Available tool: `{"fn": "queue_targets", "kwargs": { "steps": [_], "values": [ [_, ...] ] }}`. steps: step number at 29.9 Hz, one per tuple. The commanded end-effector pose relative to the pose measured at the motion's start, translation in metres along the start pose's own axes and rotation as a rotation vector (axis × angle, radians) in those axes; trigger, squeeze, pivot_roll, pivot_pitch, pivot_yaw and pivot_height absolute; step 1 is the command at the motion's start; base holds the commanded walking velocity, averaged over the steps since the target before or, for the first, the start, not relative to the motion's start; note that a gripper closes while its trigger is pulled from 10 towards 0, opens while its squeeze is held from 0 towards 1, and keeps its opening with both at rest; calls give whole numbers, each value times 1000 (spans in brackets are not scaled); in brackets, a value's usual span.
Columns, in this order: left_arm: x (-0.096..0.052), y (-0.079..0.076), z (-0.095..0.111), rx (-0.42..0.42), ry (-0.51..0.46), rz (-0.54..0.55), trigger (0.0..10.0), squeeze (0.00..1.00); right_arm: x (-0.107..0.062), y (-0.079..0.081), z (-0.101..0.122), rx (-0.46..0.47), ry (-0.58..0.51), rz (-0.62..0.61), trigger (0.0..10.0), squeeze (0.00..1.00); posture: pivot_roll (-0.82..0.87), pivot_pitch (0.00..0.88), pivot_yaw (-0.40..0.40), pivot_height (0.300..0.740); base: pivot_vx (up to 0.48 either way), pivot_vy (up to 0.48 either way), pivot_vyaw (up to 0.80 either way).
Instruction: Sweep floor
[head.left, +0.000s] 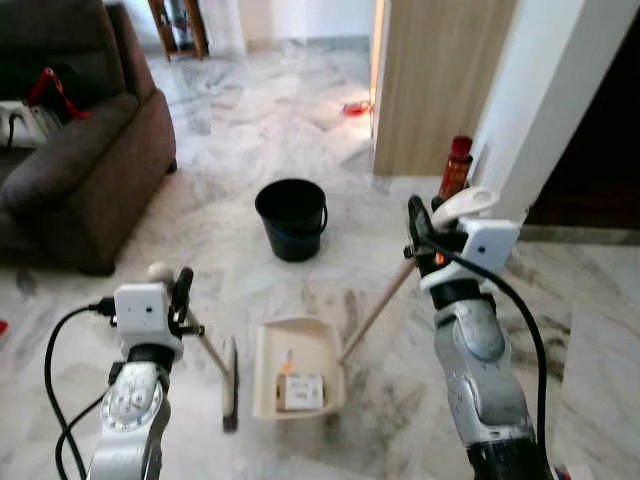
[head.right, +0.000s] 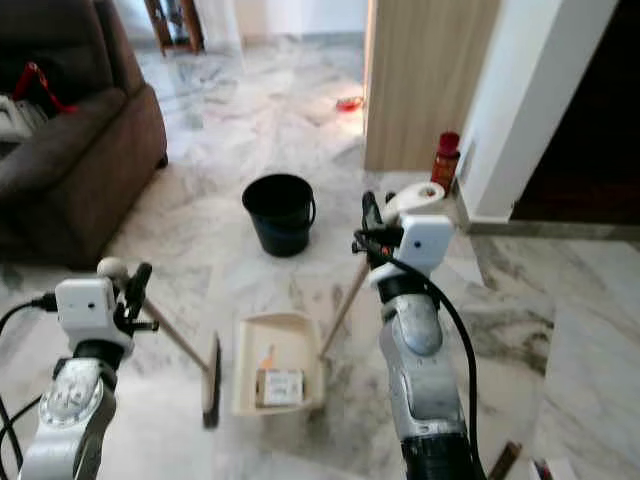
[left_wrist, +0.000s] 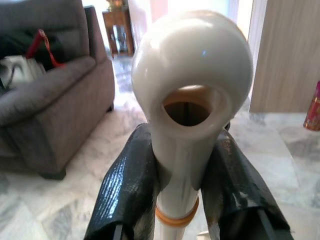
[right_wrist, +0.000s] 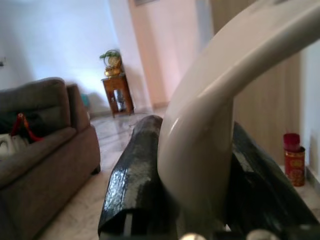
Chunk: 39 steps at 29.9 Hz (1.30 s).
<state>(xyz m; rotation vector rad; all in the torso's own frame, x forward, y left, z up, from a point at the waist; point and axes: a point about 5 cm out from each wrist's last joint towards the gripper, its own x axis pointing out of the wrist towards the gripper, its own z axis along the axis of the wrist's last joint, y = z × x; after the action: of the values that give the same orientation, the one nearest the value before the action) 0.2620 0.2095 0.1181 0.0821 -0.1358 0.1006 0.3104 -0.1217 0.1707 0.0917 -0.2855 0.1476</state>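
A brown sofa (head.left: 70, 150) and black bucket (head.left: 292, 218) frame the marble floor. The dustpan (head.left: 297, 380), gripped by the right gripper (head.left: 425, 232), already holds debris; the left gripper (head.left: 176, 300) clamps the broom (head.left: 229, 385) beside it. Emptying apparently remains.

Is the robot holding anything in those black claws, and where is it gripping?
Left gripper clamps the cream looped top of the wooden-handled broom. Right gripper clamps the cream curved grip of the long-handled beige dustpan.
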Motion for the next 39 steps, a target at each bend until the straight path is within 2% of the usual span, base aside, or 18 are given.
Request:
{"fn": "queue_targets", "kwargs": {
  "steps": [1, 19, 24, 39],
  "values": [
    [4, 3, 15, 25, -65, 4, 10000, 0, 3, 5, 11, 27, -56, 16, 10000, 0, 71, 77, 55, 740, 307, 0, 0],
    [3, 3, 15, 25, -63, 3, 10000, 0, 4, 11, 13, 32, -65, 51, 10000, 0, 76, 77, 57, 740, 316, 0, 0],
    [3, 3, 15, 24, -60, 0, 10000, 0, 4, 12, 14, 28, -71, 57, 10000, 0, 74, 80, 57, 740, 333, 0, 781],
    [2, 2, 14, 22, -61, -2, 10000, 0, 4, 15, 15, 49, -71, 80, 10000, 0, 74, 72, 53, 740, 337, 0, 0]
  ]
}}
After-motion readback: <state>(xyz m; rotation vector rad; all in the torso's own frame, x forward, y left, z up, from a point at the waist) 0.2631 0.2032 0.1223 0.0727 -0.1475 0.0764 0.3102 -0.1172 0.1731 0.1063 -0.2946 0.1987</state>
